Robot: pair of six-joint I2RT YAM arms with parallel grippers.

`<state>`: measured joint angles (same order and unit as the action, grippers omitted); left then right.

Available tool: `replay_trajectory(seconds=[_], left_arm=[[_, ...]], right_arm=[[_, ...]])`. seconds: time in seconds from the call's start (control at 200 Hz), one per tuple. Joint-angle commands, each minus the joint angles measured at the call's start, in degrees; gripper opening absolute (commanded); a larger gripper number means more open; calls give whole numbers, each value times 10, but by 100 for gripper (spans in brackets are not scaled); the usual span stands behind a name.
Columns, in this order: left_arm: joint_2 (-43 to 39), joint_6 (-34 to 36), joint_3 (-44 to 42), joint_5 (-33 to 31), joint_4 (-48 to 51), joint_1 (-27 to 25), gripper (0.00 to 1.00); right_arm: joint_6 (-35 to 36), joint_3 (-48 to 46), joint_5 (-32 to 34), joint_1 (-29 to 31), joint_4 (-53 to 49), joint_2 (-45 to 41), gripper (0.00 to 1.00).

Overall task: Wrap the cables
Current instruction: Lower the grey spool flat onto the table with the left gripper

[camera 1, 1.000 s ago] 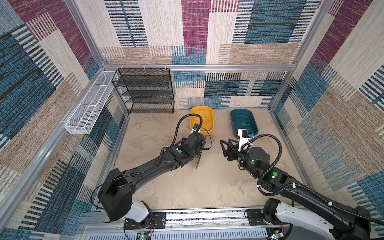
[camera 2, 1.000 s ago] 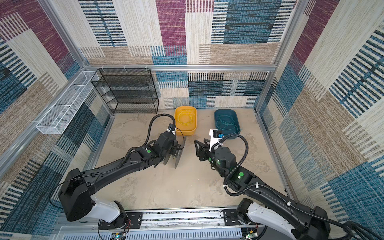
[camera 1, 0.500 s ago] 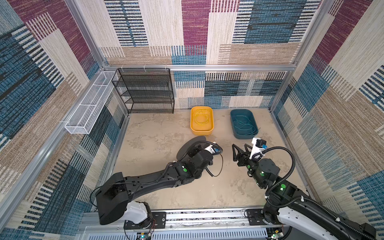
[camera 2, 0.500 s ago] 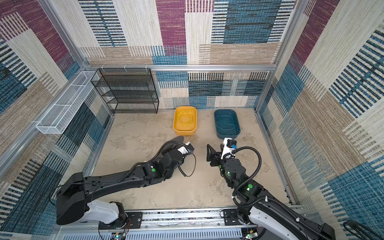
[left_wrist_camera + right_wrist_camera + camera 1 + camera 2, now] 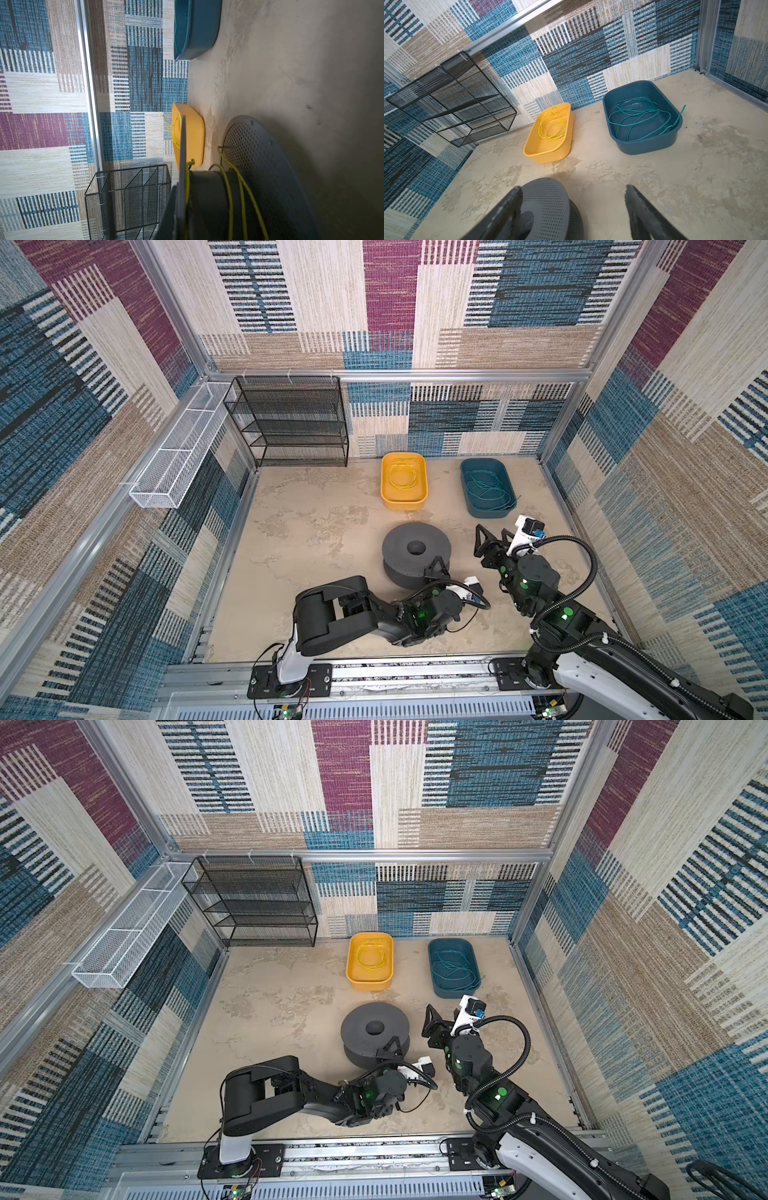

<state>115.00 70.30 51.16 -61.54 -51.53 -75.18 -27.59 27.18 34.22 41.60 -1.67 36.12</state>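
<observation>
Cables (image 5: 229,197) — several yellow turns sit on the grey spool (image 5: 415,549) core; more coiled in the yellow bin (image 5: 404,482). Both arms have drawn back: right pincer (image 5: 573,188) now spread, empty; left pincer (image 5: 436,566) pressed together at the spool rim — winding likely paused.

A mottled beige tabletop (image 5: 311,531) carries four things: a black wire-mesh shelf rack (image 5: 291,423) against the back wall, a yellow oblong plastic tub (image 5: 404,502) and a dark teal oblong plastic tub (image 5: 488,512) side by side but apart, and, nearer the front, a grey perforated plastic spool (image 5: 399,547) lying on one flange.
</observation>
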Motion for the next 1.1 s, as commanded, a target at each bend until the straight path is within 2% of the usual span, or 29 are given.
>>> replay_trajectory(seconds=[0.0,0.06,0.11,0.21,0.326,0.361,0.396,0.406,0.416,0.541,0.871,0.992,1.097], left_arm=[[3,-58,6,-17,39,-8,1],[-1,-141,19,-2,150,-13,15],[-12,-224,35,23,281,-14,29],[-37,-322,44,64,400,-15,45],[-45,-386,62,95,502,-15,54],[-49,-410,69,107,536,-15,69],[-54,-436,77,126,569,-15,88],[-56,-443,79,135,580,-15,96],[-59,-450,82,145,592,-15,99],[-83,-513,119,224,714,-18,99],[-172,-555,142,366,875,-30,99],[-241,-577,139,382,895,-36,99],[-308,-602,142,366,920,-37,99]], right_arm=[[-4,9,-20,-1,-1,6,80],[-4,11,-25,-3,-1,10,80],[-2,15,-31,-4,0,14,81],[1,21,-43,-7,-1,21,82],[3,28,-59,-11,-3,32,83],[3,32,-63,-12,-4,36,83],[6,36,-71,-13,-3,39,84],[8,38,-73,-14,-3,39,84],[9,39,-76,-14,-3,40,84],[26,69,-97,-19,-20,59,86],[39,102,-116,-25,-48,74,91],[46,122,-113,-27,-58,80,93],[61,155,-119,-28,-66,88,100]])
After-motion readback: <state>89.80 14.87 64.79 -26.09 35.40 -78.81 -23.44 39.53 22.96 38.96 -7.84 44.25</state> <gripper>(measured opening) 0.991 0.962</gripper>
